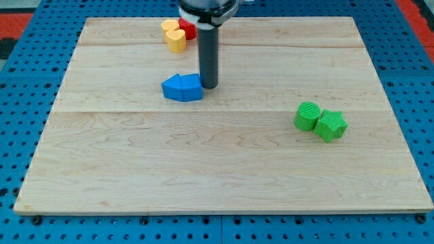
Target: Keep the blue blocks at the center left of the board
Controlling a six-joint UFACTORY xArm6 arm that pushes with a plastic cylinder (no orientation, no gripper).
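Camera view findings: the blue blocks (182, 88) are found as one low cluster, apparently two pieces pressed together, though the seam cannot be resolved with certainty. The cluster lies left of the board's middle line and somewhat toward the far edge, well short of the left edge. The task is judged part done: the blue pieces are gathered, but a run toward the left edge, and slightly toward the near edge, is judged to remain before the centre-left position is reached.

The cluster's long axis is seen to run roughly parallel to the far edge, left to right, with a tapered end directed toward the left edge and a blunter end toward the right.

My tip (209, 87) is noted at the cluster's right end, touching or just beside it; contact cannot be confirmed. No jaws are fitted and nothing is held; the rod is bare.

Other items recorded: two yellow blocks (175, 36) and a red block (187, 28) together near the far edge, and two green blocks (320, 121) touching each other toward the right edge. The wooden board (224, 183) is otherwise undisturbed by the blue cluster
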